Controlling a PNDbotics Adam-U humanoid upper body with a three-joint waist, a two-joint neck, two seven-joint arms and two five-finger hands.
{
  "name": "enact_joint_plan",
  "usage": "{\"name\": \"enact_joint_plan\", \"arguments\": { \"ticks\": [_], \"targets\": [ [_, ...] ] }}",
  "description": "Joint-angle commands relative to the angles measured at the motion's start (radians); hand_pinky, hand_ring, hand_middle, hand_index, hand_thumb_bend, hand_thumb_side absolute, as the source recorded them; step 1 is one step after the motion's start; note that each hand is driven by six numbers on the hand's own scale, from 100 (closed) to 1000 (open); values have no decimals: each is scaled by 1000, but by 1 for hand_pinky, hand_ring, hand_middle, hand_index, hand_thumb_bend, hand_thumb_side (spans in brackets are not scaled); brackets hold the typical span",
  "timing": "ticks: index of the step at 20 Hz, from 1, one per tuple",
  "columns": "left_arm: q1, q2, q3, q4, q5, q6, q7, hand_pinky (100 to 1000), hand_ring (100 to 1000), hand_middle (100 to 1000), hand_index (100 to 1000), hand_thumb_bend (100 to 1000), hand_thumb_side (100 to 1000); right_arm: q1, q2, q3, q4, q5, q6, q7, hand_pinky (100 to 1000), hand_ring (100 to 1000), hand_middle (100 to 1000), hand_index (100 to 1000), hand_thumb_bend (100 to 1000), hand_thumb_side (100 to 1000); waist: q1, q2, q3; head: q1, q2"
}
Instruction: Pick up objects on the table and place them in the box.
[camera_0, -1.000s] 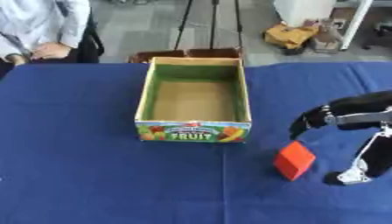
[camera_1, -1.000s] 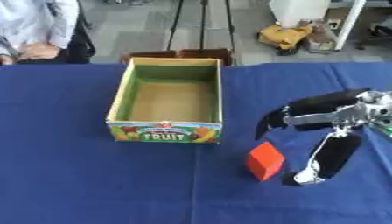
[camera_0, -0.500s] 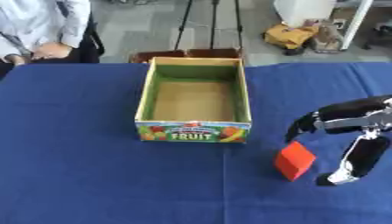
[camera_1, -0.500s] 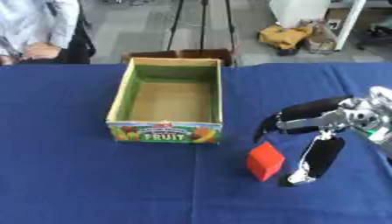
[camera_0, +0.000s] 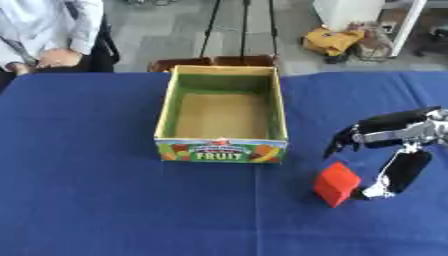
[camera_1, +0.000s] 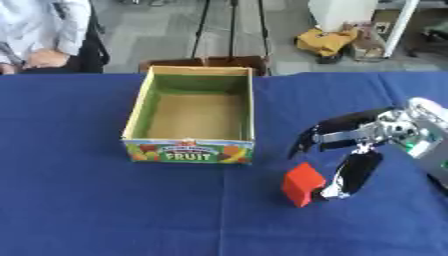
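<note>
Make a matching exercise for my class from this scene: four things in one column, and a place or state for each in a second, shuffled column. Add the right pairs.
Things:
1. box
2. red block
3. right hand
4. table

Places or states:
A. covered in blue cloth
B. open, poised around the block with the thumb beside it
C. nothing inside, fruit label on its near side
D. on the cloth, to the right of the box's near corner

Right pairs: 1-C, 2-D, 3-B, 4-A
</note>
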Motion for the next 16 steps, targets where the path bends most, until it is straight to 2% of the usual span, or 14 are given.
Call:
{"name": "enact_joint_plan", "arguments": {
  "ticks": [1,10,16],
  "targets": [
    [-13,17,4,-14,3,4,2,798,885,862,956,100,953,-21,-12,-1,19,9,-12,0,817,909,865,948,367,365,9,-17,2,-3,-11],
    [-13,17,4,-14,5,4,2,795,885,861,956,100,953,-11,-7,16,40,11,-39,0,801,880,839,927,388,340,9,-10,2,-2,-8],
    [-13,16,5,-14,5,5,5,793,885,861,955,100,953,-17,7,-3,66,14,-29,0,715,791,738,865,436,324,10,-10,4,2,-9]
  ]
}}
